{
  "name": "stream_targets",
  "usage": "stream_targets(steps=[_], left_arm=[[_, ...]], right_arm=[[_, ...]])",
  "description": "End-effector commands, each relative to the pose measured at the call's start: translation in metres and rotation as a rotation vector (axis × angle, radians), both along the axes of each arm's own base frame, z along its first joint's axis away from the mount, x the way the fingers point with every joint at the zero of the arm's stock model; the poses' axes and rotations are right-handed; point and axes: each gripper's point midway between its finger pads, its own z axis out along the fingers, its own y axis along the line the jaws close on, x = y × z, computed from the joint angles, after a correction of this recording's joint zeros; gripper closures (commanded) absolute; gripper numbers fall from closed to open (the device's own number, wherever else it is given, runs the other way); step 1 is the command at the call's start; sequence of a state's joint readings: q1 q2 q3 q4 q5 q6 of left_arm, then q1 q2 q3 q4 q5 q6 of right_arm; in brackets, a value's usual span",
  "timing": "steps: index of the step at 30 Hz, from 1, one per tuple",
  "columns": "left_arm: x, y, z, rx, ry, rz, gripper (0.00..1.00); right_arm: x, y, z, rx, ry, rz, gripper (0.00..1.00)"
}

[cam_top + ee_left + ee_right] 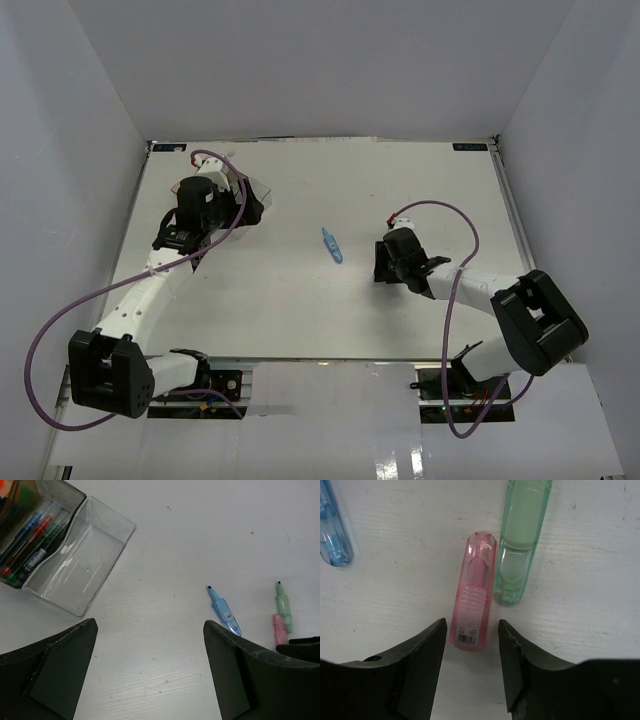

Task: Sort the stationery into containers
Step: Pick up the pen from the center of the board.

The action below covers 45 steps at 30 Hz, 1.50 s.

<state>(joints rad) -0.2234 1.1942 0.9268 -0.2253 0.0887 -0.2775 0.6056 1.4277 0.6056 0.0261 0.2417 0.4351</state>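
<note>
right pincer: about half narrowed, low over the surface, right of its middle; not clamped on anything
pink marker: lies flat, barcode end between the two fingertips; one finger almost at its side, a clear gap to the finger on the green marker's side
green marker: flat, alongside the pink one, touching or just beside, cannot tell; outside the jaws, beyond the fingertips
blue marker: flat and slanted near the middle of the surface, apart from both pincers
left pincer: wide, only bare surface between the fingers; hangs over the far left part of the surface
tray: toward the far left corner, ahead of the left pincer's fingertips; clear compartment nearest the pincer, the smoky one next to it holds thin pens lying lengthwise
cut off: tray's further compartments run out of the left wrist view, only green and orange bits show; blue marker and green marker both clipped at the edges of the right wrist view
hidden: from above, the right pincer covers the pink and green markers; the left arm covers much of the tray
hard to make out: print on the pink marker's label; number of pens
</note>
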Motion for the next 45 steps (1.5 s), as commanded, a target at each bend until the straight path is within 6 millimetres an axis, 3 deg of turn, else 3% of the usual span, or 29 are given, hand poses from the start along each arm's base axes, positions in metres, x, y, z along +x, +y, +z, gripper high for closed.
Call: stream_targets(steps=[1,6,10,15,16,19,22,25,28,32,40,45], left_arm=[[-0.001,-0.013,0.015,-0.074,-0.021,-0.046,0.02],[-0.008,-0.037,0.016,-0.189,0.002,-0.133,0.02],[-0.027,-0.061,0.013,-0.289,0.061,-0.202,0.02],[-0.052,-0.099,0.009,-0.397,0.124,-0.228,0.03],[-0.063,-0.116,0.006,-0.402,0.143,-0.263,0.03],[-0.071,-0.146,0.004,-0.436,0.164,-0.272,0.04],[-0.077,-0.171,-0.001,-0.460,0.203,-0.289,0.04],[-0.076,-0.195,0.008,-0.479,0.184,-0.309,0.06],[-0.076,-0.216,0.009,-0.480,0.188,-0.325,0.11],[-0.077,-0.231,0.005,-0.498,0.219,-0.334,0.19],[-0.079,-0.250,0.002,-0.534,0.245,-0.368,0.36],[-0.074,-0.251,-0.002,-0.520,0.238,-0.361,0.56]], right_arm=[[0.012,0.007,0.007,0.012,-0.043,-0.011,0.49],[0.009,0.011,0.002,0.011,-0.033,0.011,0.65],[0.005,0.020,0.013,0.047,-0.070,0.053,0.73],[-0.003,0.045,0.052,0.171,-0.183,0.145,0.73],[-0.005,0.050,0.060,0.192,-0.210,0.167,0.73],[-0.017,0.068,0.098,0.312,-0.332,0.257,0.73],[-0.024,0.074,0.118,0.368,-0.393,0.306,0.73],[-0.032,0.078,0.142,0.438,-0.466,0.353,0.73],[-0.037,0.078,0.154,0.481,-0.512,0.369,0.72],[-0.039,0.076,0.163,0.498,-0.542,0.371,0.71],[-0.046,0.081,0.161,0.532,-0.536,0.400,0.71],[-0.046,0.081,0.161,0.540,-0.537,0.401,0.70]])
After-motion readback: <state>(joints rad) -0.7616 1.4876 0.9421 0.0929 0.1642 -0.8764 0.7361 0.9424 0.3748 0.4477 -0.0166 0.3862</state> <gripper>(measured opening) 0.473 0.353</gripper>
